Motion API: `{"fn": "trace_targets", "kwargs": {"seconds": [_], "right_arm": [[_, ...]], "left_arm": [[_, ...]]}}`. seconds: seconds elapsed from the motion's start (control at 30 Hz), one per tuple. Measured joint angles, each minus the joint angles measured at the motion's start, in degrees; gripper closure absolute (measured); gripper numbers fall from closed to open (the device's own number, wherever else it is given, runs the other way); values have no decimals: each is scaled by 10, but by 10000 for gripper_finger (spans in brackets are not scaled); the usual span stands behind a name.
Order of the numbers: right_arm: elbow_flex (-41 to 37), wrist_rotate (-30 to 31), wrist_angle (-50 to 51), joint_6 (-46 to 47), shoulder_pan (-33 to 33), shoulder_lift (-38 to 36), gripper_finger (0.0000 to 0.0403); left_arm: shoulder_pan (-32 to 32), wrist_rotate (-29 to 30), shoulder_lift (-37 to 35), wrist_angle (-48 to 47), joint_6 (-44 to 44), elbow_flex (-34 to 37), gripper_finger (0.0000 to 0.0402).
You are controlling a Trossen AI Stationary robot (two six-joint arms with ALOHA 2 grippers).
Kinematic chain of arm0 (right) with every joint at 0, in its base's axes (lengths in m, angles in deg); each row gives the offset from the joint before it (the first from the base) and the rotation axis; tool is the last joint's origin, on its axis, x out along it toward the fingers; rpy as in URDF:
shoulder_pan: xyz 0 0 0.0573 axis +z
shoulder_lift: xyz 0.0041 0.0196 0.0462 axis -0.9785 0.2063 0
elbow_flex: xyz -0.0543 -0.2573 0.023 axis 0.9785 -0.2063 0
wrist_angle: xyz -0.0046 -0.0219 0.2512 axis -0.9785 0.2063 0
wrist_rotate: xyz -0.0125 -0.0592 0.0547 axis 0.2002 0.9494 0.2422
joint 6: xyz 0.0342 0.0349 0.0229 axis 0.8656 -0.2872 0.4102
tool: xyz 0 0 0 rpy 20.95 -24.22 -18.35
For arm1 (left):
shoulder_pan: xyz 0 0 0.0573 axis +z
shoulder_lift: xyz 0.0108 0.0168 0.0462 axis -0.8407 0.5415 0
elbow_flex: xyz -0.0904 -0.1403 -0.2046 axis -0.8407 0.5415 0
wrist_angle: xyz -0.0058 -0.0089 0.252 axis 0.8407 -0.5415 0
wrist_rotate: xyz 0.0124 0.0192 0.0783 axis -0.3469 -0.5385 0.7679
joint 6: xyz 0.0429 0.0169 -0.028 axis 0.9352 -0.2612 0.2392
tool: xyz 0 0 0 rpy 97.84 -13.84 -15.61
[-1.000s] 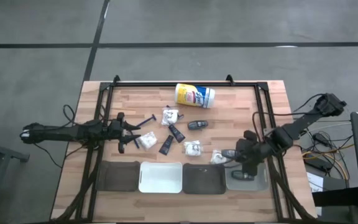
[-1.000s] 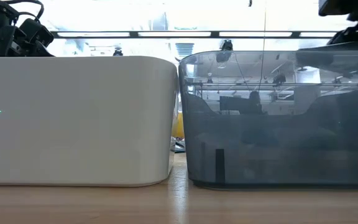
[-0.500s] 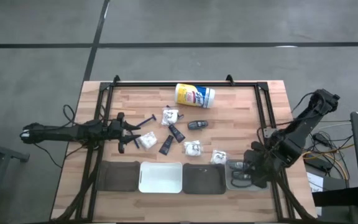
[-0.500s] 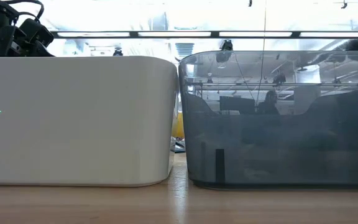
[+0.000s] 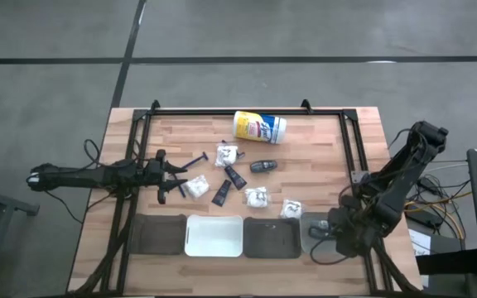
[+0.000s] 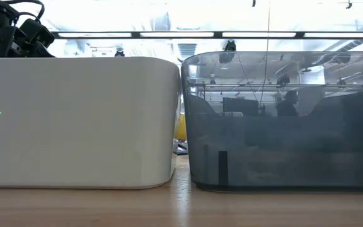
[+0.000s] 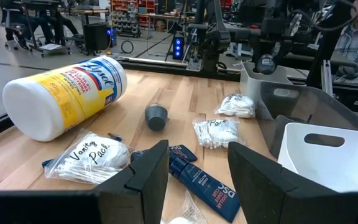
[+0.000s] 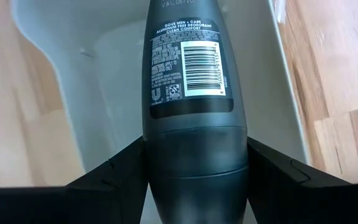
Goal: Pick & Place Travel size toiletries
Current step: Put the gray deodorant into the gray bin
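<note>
Dark grey and oval, a deodorant pod is sitting pinched between the two fingers of the right claw, its barcode label facing the wrist camera. That claw is hanging over the pale clear bin at the right end of the bin row, at the counter's near edge, and the bin's light wall is showing behind the pod.

Beside that bin, running leftward along the near edge, a dark grey bin, a white bin and another dark bin are standing side by side. The low view is showing the white bin and the smoky translucent one almost touching.

Farther out on the wooden counter, the remaining toiletries are lying loose in the middle: white crinkly packets, small black tubes, another dark pod and a thin dark razor. A yellow-and-white canister is lying on its side near the far edge, apart from them.

The left claw is waiting low over the counter's left side, its fingers spread with nothing between them, pointing toward a packet, a black tube and the canister.
</note>
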State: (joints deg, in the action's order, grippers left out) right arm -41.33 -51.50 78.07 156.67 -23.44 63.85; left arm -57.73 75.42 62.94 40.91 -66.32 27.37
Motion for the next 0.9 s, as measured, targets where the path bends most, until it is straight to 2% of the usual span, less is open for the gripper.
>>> {"fn": "trace_targets", "kwargs": {"seconds": [0.63,0.9], "right_arm": [[-10,-2,16,12,0,45,192],[-10,-1,14,13,0,45,162]], "left_arm": [[0,0,0,0,0,0,231],[0,0,0,0,0,0,231]]}}
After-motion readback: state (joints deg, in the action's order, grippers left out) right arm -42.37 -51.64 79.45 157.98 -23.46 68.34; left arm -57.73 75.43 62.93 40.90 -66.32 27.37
